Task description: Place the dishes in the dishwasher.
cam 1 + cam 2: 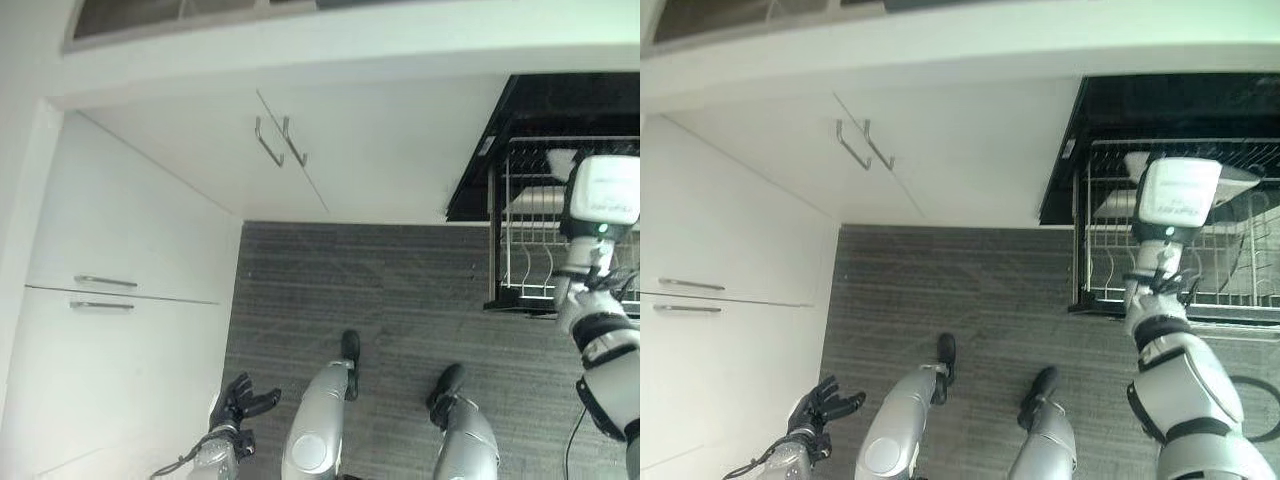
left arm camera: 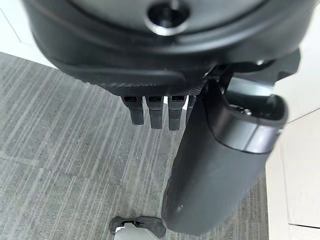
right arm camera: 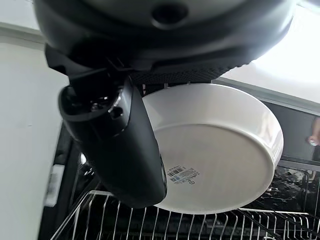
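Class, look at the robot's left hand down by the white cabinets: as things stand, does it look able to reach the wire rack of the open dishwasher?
Probably not. The left hand hangs open and low beside the cabinets, while the rack sits far across the floor on the robot's right, where the right hand holds a white dish over it.

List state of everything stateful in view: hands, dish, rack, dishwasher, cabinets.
Right hand: shut on the dish, thumb across its underside.
Dish: white, held above the rack, not yet set down.
Rack: pulled out.
Dishwasher: open.
Left hand: open, idle, low over the floor.
Cabinet doors: closed.
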